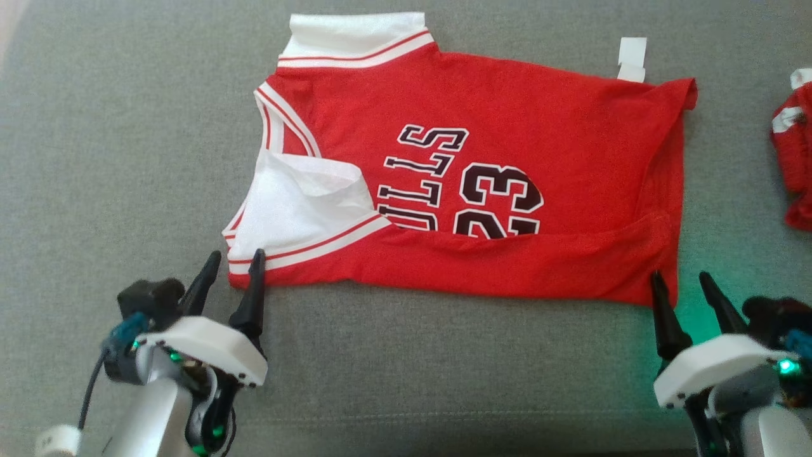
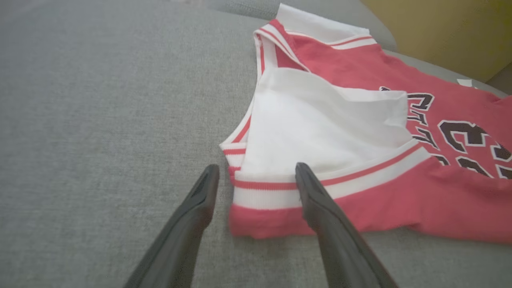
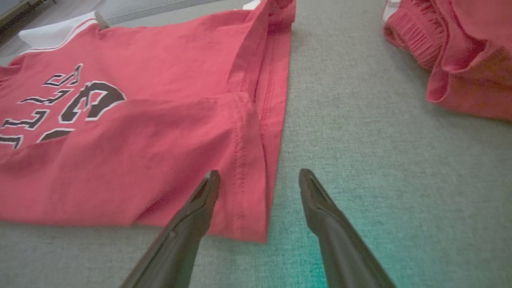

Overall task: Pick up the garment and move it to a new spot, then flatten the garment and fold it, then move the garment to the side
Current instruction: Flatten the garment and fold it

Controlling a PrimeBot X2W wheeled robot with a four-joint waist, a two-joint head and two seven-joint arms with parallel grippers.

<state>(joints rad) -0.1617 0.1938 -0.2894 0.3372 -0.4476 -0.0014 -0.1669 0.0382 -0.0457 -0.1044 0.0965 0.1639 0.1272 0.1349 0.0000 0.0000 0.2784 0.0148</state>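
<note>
Left claw (image 1: 235, 254) (image 2: 256, 167): fingers apart, nothing held. It straddles the near shoulder corner of the jersey (image 1: 507, 127) (image 2: 340, 64) (image 3: 160, 52). One finger is over the red-and-white striped trim, the other over bare bench (image 1: 127, 158). Can't tell if the tips touch cloth.

Right claw (image 1: 679, 275) (image 3: 259, 172): also apart and empty, at the near hem corner. One finger is over the red fabric, the other over grey bench cover, with a green glow on the cover beside it.

The jersey lies flat on the bench, spanning from one claw to the other. Its near long edge is folded up over the front.

Writing: black, white-outlined "23", and beside it letters reading "ULLS", running sideways in the head view. The folded edge covers the part of the number and lettering nearest the claws, so whatever comes before the "U" is hidden.

Just beyond the left claw a white flap (image 1: 298, 197) (image 2: 320, 124) is turned out at the armhole. It's crumpled, and I can't say whether it is lining or a panel.

Beyond the right claw, a small white tag (image 1: 632, 58) sticks out past the jersey's far edge. Any print on it is too small to read.

Outboard of the right claw, well apart from the jersey, is a second red garment (image 1: 796, 152) (image 3: 460, 52), bunched with white trim. It's cut off by the frame, so I can't tell what type it is.
</note>
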